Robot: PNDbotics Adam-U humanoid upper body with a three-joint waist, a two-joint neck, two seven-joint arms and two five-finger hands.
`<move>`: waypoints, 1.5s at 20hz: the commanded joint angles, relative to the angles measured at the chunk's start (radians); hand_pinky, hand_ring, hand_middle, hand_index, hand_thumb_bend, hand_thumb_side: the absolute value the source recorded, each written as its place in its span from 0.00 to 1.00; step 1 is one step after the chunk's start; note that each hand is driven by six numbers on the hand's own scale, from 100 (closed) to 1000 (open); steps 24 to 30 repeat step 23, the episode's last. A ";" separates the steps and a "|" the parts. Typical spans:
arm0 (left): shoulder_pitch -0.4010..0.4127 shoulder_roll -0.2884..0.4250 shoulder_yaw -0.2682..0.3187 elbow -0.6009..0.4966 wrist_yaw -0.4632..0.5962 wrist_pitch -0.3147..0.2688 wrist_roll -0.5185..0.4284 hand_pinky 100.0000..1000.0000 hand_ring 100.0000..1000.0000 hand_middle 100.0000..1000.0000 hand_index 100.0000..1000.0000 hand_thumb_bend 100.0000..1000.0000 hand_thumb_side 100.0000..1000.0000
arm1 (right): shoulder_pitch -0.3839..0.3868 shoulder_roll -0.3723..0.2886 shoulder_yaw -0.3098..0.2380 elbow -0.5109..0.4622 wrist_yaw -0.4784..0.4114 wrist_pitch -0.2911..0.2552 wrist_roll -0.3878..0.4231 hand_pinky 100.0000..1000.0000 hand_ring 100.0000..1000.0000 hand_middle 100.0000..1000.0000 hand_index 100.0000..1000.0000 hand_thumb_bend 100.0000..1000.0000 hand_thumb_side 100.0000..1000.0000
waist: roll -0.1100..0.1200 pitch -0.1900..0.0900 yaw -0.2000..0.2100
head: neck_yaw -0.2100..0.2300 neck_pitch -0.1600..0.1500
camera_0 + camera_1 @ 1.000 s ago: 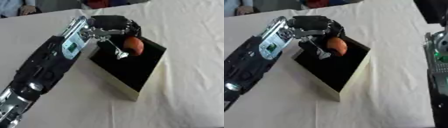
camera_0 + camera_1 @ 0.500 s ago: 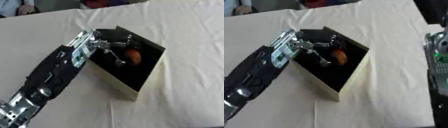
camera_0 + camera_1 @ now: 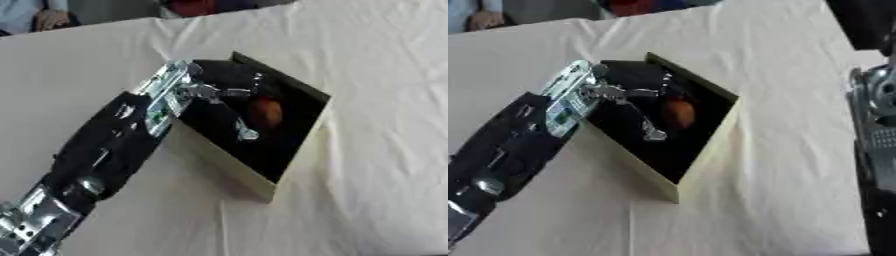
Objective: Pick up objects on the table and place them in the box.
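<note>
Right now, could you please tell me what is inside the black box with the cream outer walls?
Inside the black box with cream outer walls lie a reddish-orange rounded object and the robot's left hand. The hand covers the box's far left corner, and the object's underside is hidden.

My left hand (image 3: 229, 89) blurs into the dark inside of the box (image 3: 229, 169), so its fingers are unreadable. The reddish-orange object (image 3: 265, 113) is perhaps a fruit. My right arm (image 3: 877, 150) is cut off at the edge.

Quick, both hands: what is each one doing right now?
Left hand: down inside the box, beside the orange ball; fingers dark against the lining, grip cannot be told.
Right hand: held still, only partly visible at the right edge.
</note>
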 commanded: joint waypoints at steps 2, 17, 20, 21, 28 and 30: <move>-0.016 0.020 0.030 -0.050 0.009 -0.010 0.021 0.70 0.85 0.84 0.90 0.13 0.69 | -0.006 -0.002 -0.010 -0.024 -0.005 0.000 -0.007 0.70 0.80 0.58 0.70 0.00 0.68 | -0.007 -0.027 0.002 | 0.000 0.001; 0.063 0.128 0.199 -0.480 0.378 0.216 0.107 0.63 0.76 0.79 0.85 0.00 0.56 | 0.002 0.009 -0.016 -0.033 0.018 -0.008 -0.008 0.70 0.80 0.58 0.70 0.00 0.67 | -0.014 -0.052 0.032 | -0.016 -0.008; 0.130 0.157 0.262 -0.561 0.468 0.292 0.203 0.63 0.75 0.80 0.85 0.00 0.58 | 0.001 0.006 -0.019 -0.033 0.023 -0.007 -0.010 0.70 0.80 0.58 0.70 0.00 0.67 | -0.017 -0.052 0.039 | -0.024 -0.006; 0.158 0.167 0.287 -0.588 0.501 0.315 0.245 0.62 0.75 0.81 0.87 0.00 0.60 | 0.001 0.005 -0.020 -0.033 0.024 -0.007 -0.010 0.70 0.80 0.58 0.70 0.00 0.67 | -0.019 -0.051 0.043 | -0.029 -0.005; 0.211 0.187 0.336 -0.642 0.567 0.351 0.328 0.63 0.74 0.81 0.87 0.00 0.60 | 0.000 0.004 -0.021 -0.033 0.026 -0.006 -0.011 0.70 0.80 0.58 0.70 0.00 0.67 | -0.022 -0.050 0.049 | -0.035 -0.004; 0.211 0.187 0.336 -0.642 0.567 0.351 0.328 0.63 0.74 0.81 0.87 0.00 0.60 | 0.000 0.004 -0.021 -0.033 0.026 -0.006 -0.011 0.70 0.80 0.58 0.70 0.00 0.67 | -0.022 -0.050 0.049 | -0.035 -0.004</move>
